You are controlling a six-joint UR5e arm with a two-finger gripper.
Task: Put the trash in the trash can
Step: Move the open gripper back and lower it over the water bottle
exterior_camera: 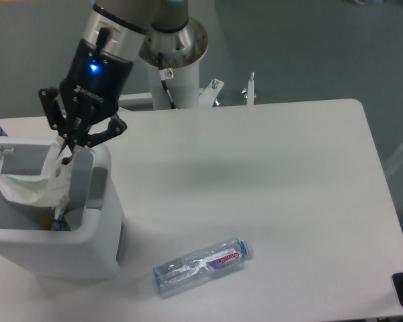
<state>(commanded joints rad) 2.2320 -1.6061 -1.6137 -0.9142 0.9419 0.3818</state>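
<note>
Crumpled white paper wrapper (pixel 37 182) hangs from pincer (pixel 66 149), jaws pinched shut on its top edge, w/ the rest draped below inside the big white boxy plastic bin (pixel 101 221). Small yellow-dark item (pixel 56 221) at bin bottom. Crushed clear plastic bottle w/ blue cap (pixel 200 265) lies on white table (pixel 289 188), well apart, below-right of pincer.

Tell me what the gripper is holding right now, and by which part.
The gripper is shut on the white paper wrapper, pinched at its upper edge; the rest hangs down into the trash can.
</note>
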